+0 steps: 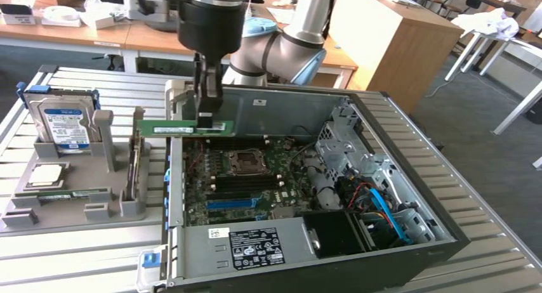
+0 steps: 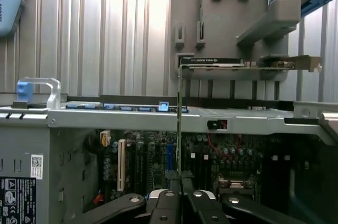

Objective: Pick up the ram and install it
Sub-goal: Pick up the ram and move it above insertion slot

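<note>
The jaws are clamped on the ram (image 1: pixel 182 128), holding it level above the open computer case (image 1: pixel 407 198), at about 10 o'clock from the CPU socket (image 1: pixel 245 161) in the exterior view. The print on the power supply (image 1: pixel 254 245) sticker is too small to read. At 9 o'clock, the hard drive (image 1: pixel 61 125) wears a blue-and-white label.

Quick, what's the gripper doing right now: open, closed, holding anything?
Gripper: closed on the ram, which it holds level in the air by the edge of the open computer case.
</note>
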Robot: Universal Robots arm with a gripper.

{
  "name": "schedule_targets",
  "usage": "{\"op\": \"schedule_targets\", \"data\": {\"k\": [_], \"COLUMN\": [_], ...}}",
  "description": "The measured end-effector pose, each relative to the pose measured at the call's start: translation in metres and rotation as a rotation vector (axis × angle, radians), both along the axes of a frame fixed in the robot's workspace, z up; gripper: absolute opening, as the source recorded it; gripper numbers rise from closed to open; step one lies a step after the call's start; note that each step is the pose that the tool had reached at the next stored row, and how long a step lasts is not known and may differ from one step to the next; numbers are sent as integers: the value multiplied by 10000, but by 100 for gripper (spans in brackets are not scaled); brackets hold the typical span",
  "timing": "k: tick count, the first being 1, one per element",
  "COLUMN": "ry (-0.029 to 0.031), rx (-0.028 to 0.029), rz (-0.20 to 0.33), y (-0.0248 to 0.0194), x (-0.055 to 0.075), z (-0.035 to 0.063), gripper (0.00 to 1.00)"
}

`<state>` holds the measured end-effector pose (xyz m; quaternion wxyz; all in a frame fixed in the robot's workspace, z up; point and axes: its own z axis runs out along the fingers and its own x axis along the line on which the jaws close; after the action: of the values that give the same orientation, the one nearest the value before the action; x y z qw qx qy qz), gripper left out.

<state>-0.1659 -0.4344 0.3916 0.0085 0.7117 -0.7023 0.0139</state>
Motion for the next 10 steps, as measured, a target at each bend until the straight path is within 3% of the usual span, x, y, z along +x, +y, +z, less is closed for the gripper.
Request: {"op": "schedule_targets", "data": {"k": [10], "ry": [0], "rx": [-1], "rz": [1], "y": [0], "x": [245], "z": [0], "gripper": [12]}}
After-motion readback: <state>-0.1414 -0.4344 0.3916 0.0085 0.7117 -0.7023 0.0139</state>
